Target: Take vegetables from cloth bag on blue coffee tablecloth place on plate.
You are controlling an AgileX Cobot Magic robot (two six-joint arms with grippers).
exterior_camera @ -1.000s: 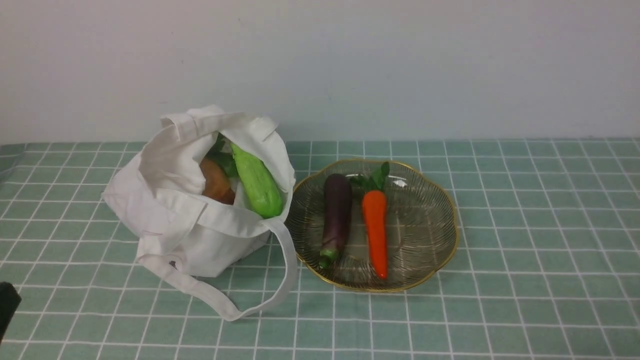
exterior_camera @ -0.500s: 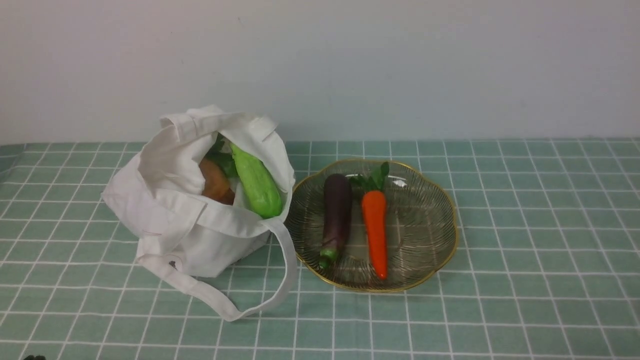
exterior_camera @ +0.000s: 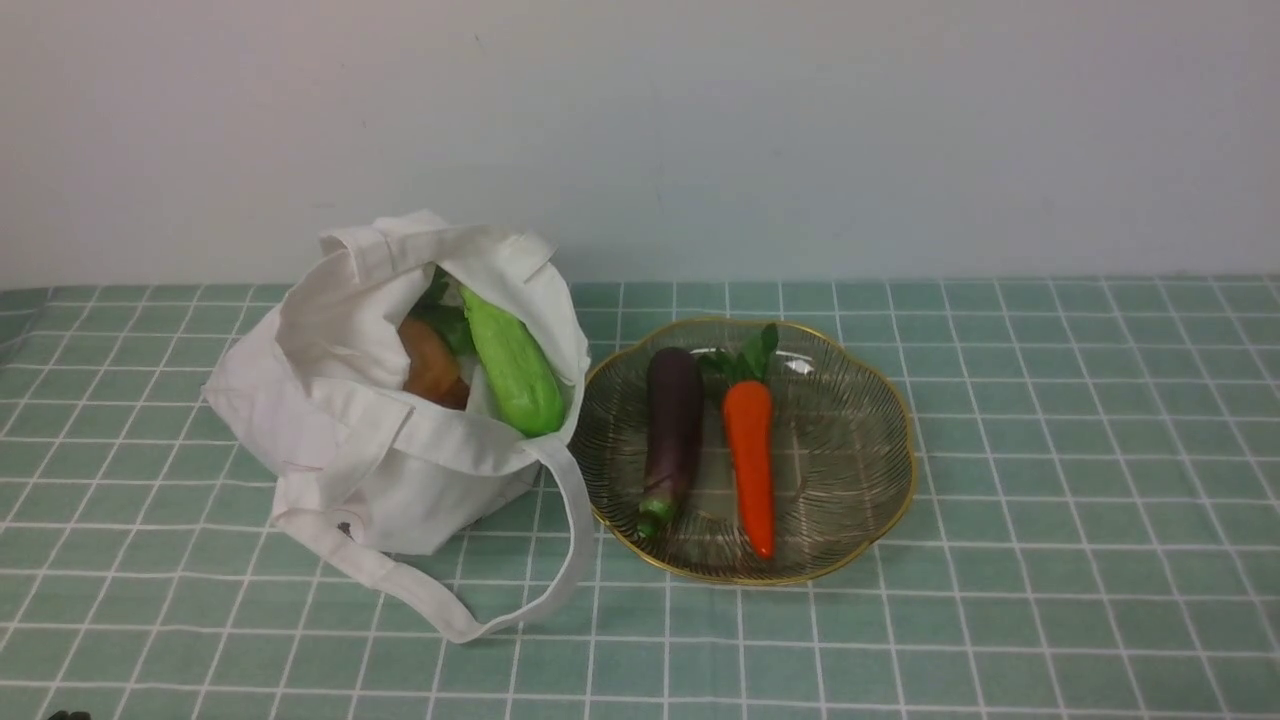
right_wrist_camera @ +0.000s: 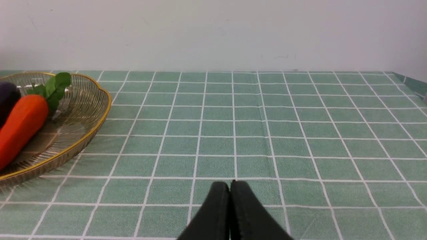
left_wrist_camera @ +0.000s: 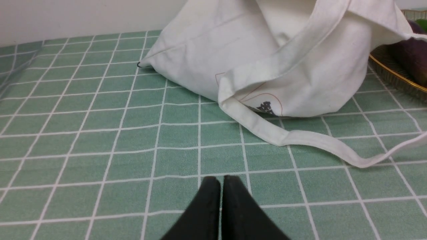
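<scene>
The dark purple eggplant (exterior_camera: 672, 430) lies in the glass plate (exterior_camera: 860, 470) beside an orange carrot (exterior_camera: 752, 462). The white cloth bag (exterior_camera: 380, 430) stands left of the plate on the teal grid tablecloth (exterior_camera: 1050, 500); a light green gourd (exterior_camera: 512, 362) and a brown item poke out of it. My left gripper (left_wrist_camera: 221, 180) is shut and empty, low over the cloth in front of the bag (left_wrist_camera: 267, 56). My right gripper (right_wrist_camera: 230, 185) is shut and empty, over bare cloth right of the plate (right_wrist_camera: 90, 130). Neither gripper shows plainly in the front view.
The bag's long strap (exterior_camera: 570, 560) loops onto the cloth in front of the plate's left edge. A pale wall (exterior_camera: 700, 130) stands behind the table. A tiny dark tip (exterior_camera: 68, 715) shows at the front view's bottom left.
The dark part of my left arm at the front view's left edge has dropped out of view. Bag, plate and vegetables have not moved.
</scene>
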